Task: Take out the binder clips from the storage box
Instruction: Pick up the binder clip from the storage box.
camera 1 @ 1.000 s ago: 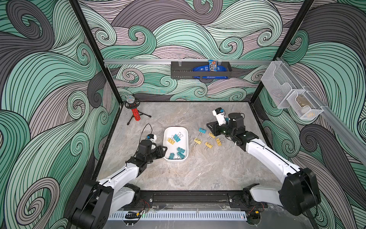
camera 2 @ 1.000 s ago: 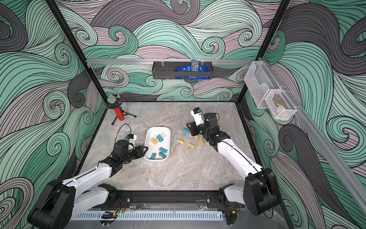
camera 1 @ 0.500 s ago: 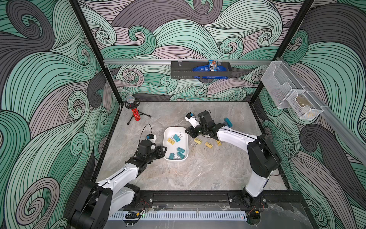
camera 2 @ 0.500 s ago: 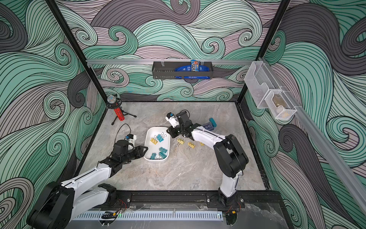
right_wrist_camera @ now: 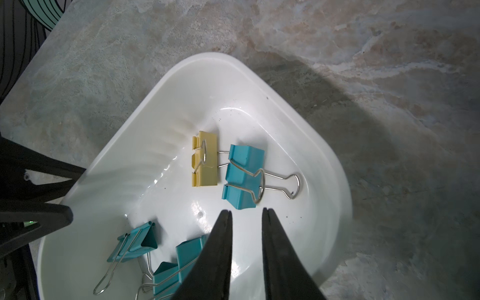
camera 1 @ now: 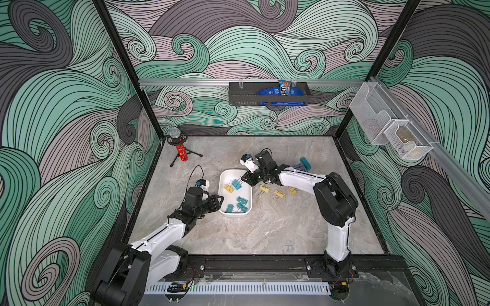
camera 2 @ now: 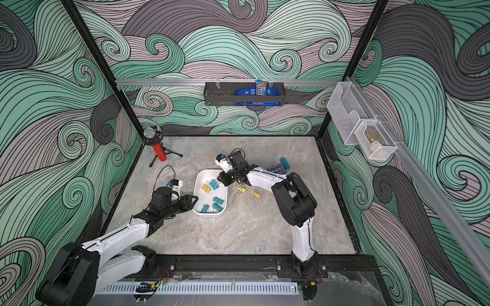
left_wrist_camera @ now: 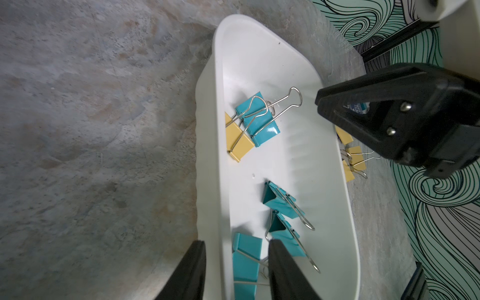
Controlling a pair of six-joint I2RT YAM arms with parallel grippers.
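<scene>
Change: the right arm is now reaching over the storage box (camera 1: 227, 173); a second ago it was hanging over the loose binder clips (camera 1: 278, 193) on the bench (camera 1: 238, 238). The left arm is keeping its place.
Right fingers: the right fingers (right_wrist_camera: 227, 220) are standing a narrow gap apart, gripping nothing and hovering over the box's far end.
Nearest clip: a teal clip (right_wrist_camera: 242, 179) is lying just ahead of the tips, touching a yellow clip (right_wrist_camera: 205, 162).
Left fingers: the left fingers (left_wrist_camera: 276, 249) are standing partly open and straddling the box's near wall, one outside and one inside. Whether they are pressing the wall cannot be told.
Box contents: five clips are lying inside, three of them teal and clustered by the left fingers.
Bench: three yellow clips are showing just beside the box.
View difference: only the wrist views are resolving the finger gaps. The top views and the left wrist view are showing all three loose clips together.
</scene>
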